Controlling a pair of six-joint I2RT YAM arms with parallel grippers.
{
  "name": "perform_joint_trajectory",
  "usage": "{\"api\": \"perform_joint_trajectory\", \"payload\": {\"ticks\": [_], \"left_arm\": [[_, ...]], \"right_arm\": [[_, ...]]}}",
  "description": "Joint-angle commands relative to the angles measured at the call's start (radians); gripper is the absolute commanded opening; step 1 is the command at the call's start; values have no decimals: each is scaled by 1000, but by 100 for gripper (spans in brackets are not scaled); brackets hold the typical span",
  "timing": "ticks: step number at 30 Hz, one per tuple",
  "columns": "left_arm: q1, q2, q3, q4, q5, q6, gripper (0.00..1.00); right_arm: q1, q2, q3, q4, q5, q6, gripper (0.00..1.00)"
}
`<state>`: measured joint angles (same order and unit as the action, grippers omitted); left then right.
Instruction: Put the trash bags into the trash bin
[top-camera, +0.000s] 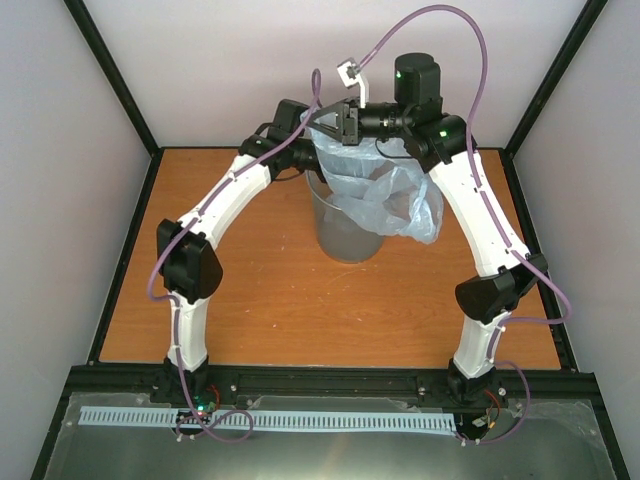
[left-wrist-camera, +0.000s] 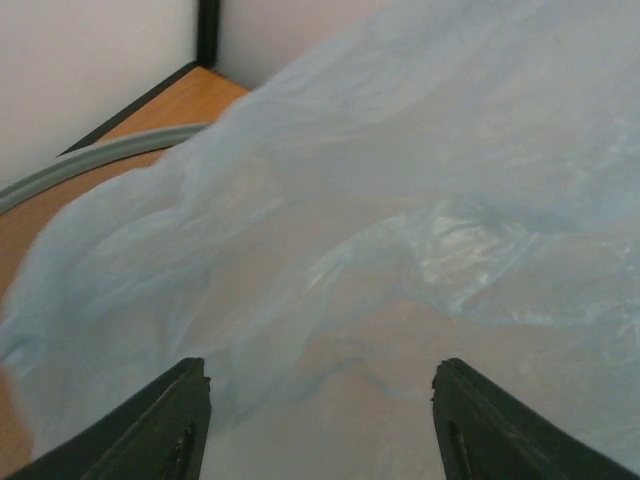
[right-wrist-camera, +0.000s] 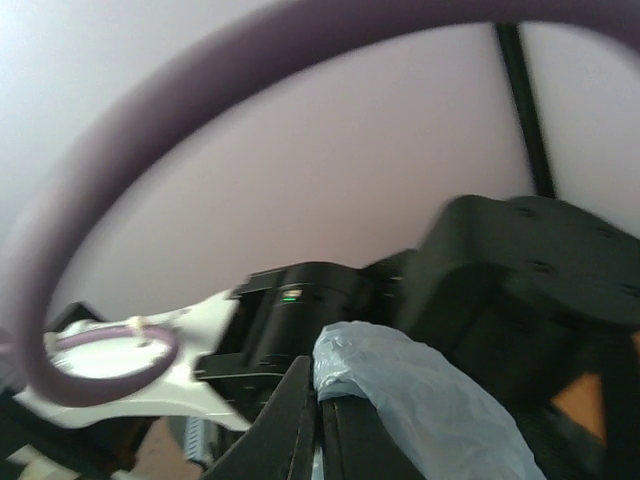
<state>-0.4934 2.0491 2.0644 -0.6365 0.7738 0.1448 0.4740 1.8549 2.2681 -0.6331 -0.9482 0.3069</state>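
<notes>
Pale blue film fills most of what I see. From above, the trash bag (top-camera: 385, 190) hangs bunched from my right pincer (top-camera: 349, 125), high over the far part of the wooden table (top-camera: 260, 300). Its lower folds drape across the top of the trash bin (top-camera: 340, 235) and hang down outside the bin's right side. The trash bin stands upright near the middle of the table, grey and see-through, between my two arms. My left pincer (top-camera: 312, 128) sits just beside the right one at the bag's top edge. The film partly hides it, so from here I cannot tell how it stands.

At my left wrist, the two dark fingers (left-wrist-camera: 170, 425) stand well apart at the bottom of the picture. The bag lies spread just ahead of their tips, crumpled and shiny in the middle. A curved strip of the bin's grey rim shows at the left edge, with the table beyond it and the corner of the white walls (left-wrist-camera: 90, 70).

At my right wrist, the fingers (right-wrist-camera: 300, 420) are pressed together. A wad of the blue film rises from right beside their tips; it seems pinched between them, though the picture is blurred. A thick purple cable (right-wrist-camera: 200, 110) arcs across the top, and the black and white body of my left arm (right-wrist-camera: 300, 310) sits behind the bag.
</notes>
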Motion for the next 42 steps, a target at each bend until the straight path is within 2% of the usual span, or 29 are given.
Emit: {"api": "perform_joint_trajectory", "payload": {"ticks": [1,4,7,13,17,21,23,27,32,34,38,42], "left_arm": [[38,-44,43,40,-197,-114,68],[101,-50,80,61,-284,-149,74],[161,-77,75,71,-330,-181,77],[230,-134,25,78,-246,-204,77],[233,-184,-11,75,-212,-198,77],[234,-239,-34,81,-199,-165,77],[234,-269,-53,97,-190,-140,77],[234,-304,-68,95,-158,-95,77],[234,-352,-99,42,-60,-30,76],[232,-380,-134,3,20,33,76],[230,-451,-272,-35,-6,84,74],[230,-540,-409,1,-4,66,75]], "right_arm": [[-20,-7,28,-54,255,-62,3],[-47,31,71,-83,383,-97,3],[-56,59,91,-83,434,-139,3],[-54,138,134,-44,409,-136,3],[-31,175,162,-33,355,-166,8],[-34,230,155,-70,456,-196,9],[-48,252,195,-74,482,-216,19],[-83,234,282,-44,474,-208,48],[-130,121,269,-40,399,-177,67],[-155,71,236,-31,343,-149,73],[-200,-8,180,-27,261,-120,80],[-258,-61,127,-32,241,-115,83]]}}
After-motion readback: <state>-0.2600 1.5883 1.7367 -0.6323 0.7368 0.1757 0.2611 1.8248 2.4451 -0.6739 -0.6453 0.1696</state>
